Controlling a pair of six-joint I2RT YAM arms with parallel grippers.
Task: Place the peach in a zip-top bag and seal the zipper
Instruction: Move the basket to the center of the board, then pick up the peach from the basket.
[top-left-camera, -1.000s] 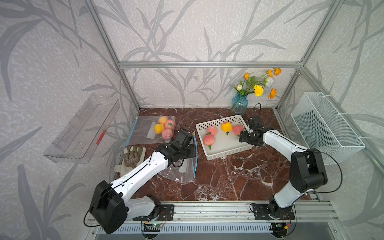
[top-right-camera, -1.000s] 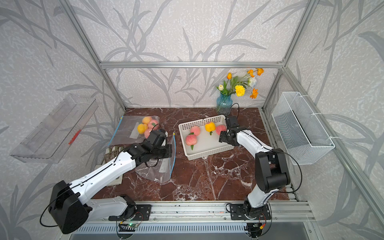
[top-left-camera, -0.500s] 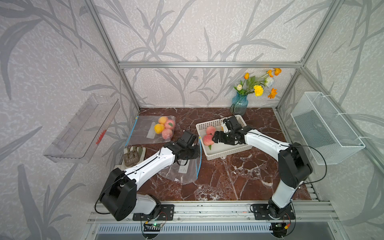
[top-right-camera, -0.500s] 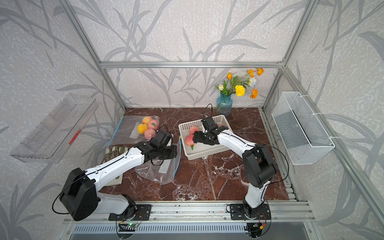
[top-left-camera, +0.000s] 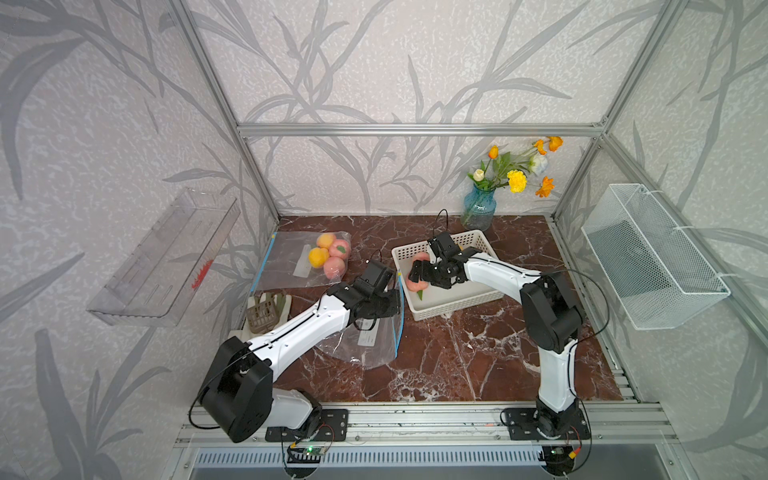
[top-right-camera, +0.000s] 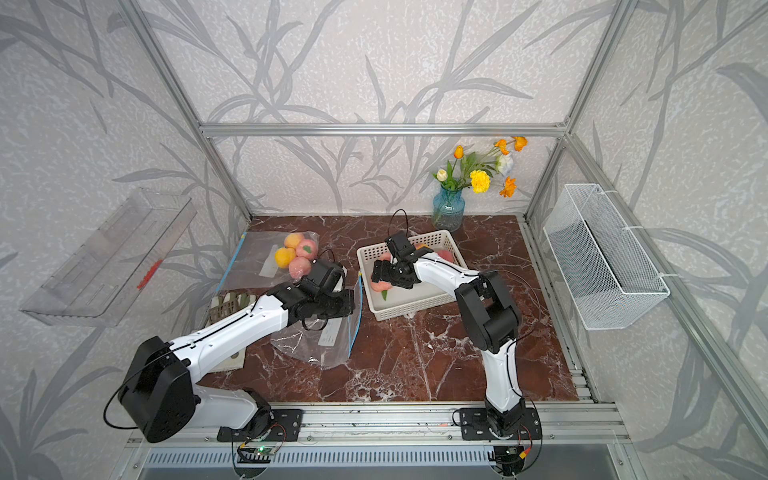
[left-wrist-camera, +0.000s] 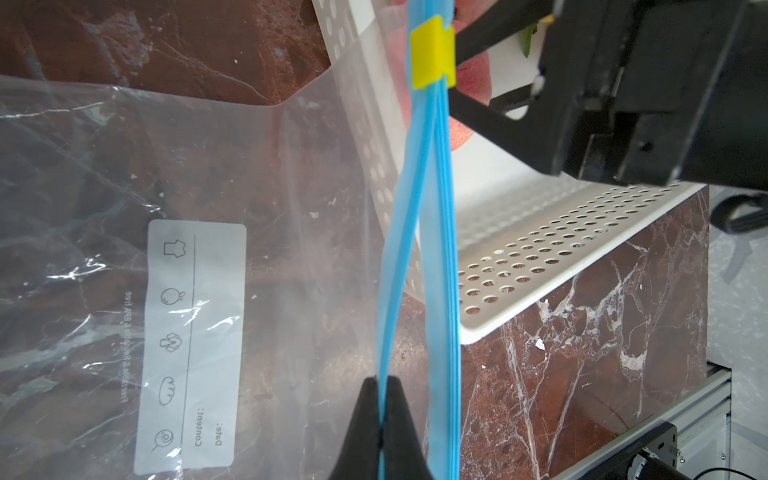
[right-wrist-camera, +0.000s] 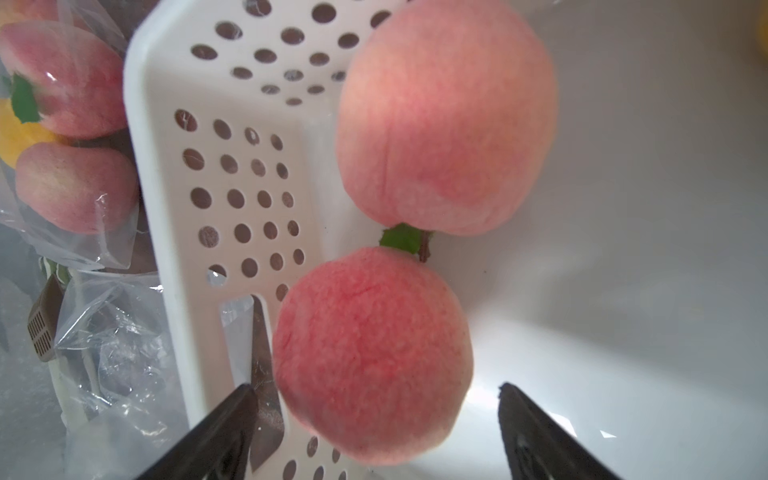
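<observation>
While the left gripper (left-wrist-camera: 380, 399) is pressed together on one blue lip (left-wrist-camera: 399, 249) of the bag (left-wrist-camera: 124, 174), it holds the bag's mouth upright just beside the basket (left-wrist-camera: 540, 232). The other lip stands parted from it, and the yellow slider (left-wrist-camera: 432, 52) sits at the far end of the zipper. The rest of the bag lies slack on the table (top-left-camera: 457, 365). The right gripper (right-wrist-camera: 374, 390) is inside the basket with its jaws spread, one on either side of the peach (right-wrist-camera: 370, 353), neither seen touching it. The peach rests on the basket floor, close to the perforated wall nearest the bag. A second peach (right-wrist-camera: 444, 116) lies just beyond it. In a top view a second bag (top-left-camera: 291, 266) holding four fruits lies at the table's rear left, and a vase (top-left-camera: 478, 210) stands behind the basket
</observation>
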